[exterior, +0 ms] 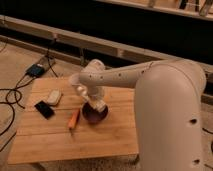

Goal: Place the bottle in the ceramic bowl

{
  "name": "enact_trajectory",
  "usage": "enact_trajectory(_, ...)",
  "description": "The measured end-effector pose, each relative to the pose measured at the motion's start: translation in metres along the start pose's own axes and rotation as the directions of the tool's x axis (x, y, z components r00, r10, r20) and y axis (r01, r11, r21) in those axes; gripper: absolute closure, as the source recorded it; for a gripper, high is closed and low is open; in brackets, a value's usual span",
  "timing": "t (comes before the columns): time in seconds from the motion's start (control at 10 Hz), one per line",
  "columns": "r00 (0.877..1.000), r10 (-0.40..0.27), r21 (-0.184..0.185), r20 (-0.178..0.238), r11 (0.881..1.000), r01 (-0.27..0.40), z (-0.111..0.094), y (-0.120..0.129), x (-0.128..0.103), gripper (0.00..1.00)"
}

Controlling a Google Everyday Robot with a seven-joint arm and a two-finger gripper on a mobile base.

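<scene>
The dark maroon ceramic bowl [94, 114] sits on the wooden table [115, 135], near its middle. My gripper [96, 102] hangs straight over the bowl, above its rim. A small whitish bottle [101, 106] shows at the gripper's tip, over the bowl's far right part. The gripper hides most of it. I cannot tell whether the bottle rests in the bowl or hangs just above it.
A flat white rounded block [53, 96] and a black phone [44, 109] lie at the table's left. An orange stick-like object [74, 119] lies just left of the bowl. Cables and a blue box [36, 70] are on the floor at left. A dark wall runs behind.
</scene>
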Motion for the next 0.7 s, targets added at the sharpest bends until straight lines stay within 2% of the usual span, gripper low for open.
enact_trajectory(0.5,0.998,0.062,-0.043,0.005,0.997,-0.062,0.002,0.017,0.009,1.00)
enact_trajectory(0.7,0.998,0.070,-0.049,0.005,0.996,-0.069,0.003,0.021,0.013,1.00)
